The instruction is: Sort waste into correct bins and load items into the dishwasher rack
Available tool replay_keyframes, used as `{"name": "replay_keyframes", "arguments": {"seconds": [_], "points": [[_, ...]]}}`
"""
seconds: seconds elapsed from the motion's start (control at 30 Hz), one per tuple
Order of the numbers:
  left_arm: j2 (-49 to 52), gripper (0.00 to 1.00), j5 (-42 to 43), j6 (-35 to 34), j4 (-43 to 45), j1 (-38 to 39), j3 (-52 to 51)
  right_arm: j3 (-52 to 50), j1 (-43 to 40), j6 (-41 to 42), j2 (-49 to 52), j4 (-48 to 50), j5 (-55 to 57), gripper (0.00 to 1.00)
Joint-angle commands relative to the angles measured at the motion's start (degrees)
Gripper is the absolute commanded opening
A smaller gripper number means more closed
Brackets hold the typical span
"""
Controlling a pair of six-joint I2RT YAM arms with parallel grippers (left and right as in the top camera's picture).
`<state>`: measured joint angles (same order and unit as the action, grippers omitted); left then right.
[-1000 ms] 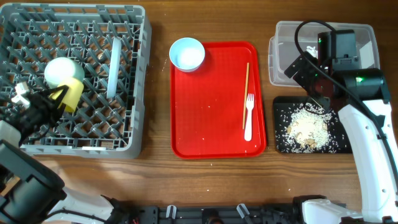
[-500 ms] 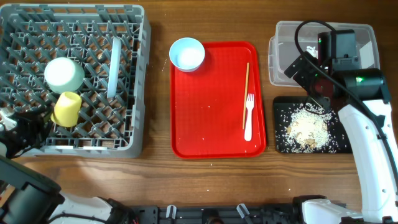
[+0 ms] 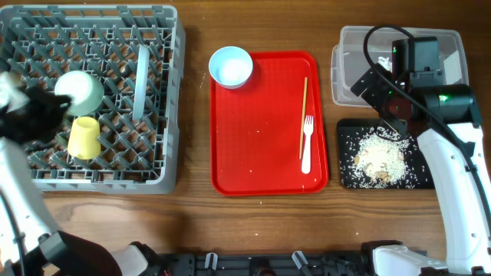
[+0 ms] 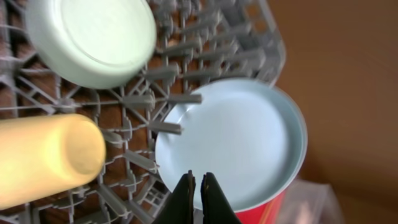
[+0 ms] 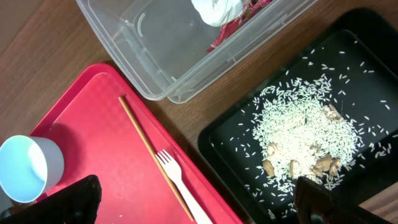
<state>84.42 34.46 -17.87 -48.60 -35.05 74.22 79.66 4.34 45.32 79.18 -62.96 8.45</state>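
- The dishwasher rack point(image 3: 157, 153) fills the far left corner of the desk point(image 3: 192, 230).
- Seen from overhead, the yellow cup point(image 3: 83, 136) stands upside down among the pegs in the rack's left half. A pale green bowl point(image 3: 79, 90) sits upside down just beyond it.
- From overhead the plate point(image 3: 140, 83) shows only as a thin pale strip standing on edge. The left wrist view shows its broad round face, propped between pegs near the rack's wall.
- The left end effector point(image 4: 196, 180) has its fingers pressed together with nothing between them, which only the left wrist view shows. Overhead, it is a dark shape over the rack's left side, just beside the green bowl.
- The red tray point(image 3: 261, 153) lies at the middle of the desk. A blue bowl point(image 3: 231, 67) sits upright over its far left corner.
- The chopstick point(image 3: 304, 116) and the fork point(image 3: 307, 143) lie side by side along the tray's right edge.
- The clear tub point(image 3: 349, 69) is at the far right corner of the desk, with the black tray point(image 3: 347, 172) just in front of it.
- The rice point(image 3: 378, 157) is heaped in the black tray, with loose grains scattered around the heap.
- The arm hides part of the tub's contents from overhead. The right wrist view shows the wrapper point(image 5: 227, 12) lying inside the tub.
- The right end effector point(image 5: 196, 199) is spread wide and holds nothing, above the gap between the clear tub and the black tray.
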Motion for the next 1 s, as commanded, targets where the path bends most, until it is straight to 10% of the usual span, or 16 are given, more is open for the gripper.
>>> {"name": "replay_keyframes", "arguments": {"seconds": [0.0, 0.97], "points": [[0.8, 0.04, -21.5, -0.6, -0.8, 9.5, 0.0, 0.3, -0.1, -0.3, 0.1, 0.0, 1.0, 1.0], [9.0, 0.04, -30.7, -5.1, -6.2, -0.1, 0.0, 0.3, -0.1, -0.3, 0.1, 0.2, 1.0, 1.0]]}}
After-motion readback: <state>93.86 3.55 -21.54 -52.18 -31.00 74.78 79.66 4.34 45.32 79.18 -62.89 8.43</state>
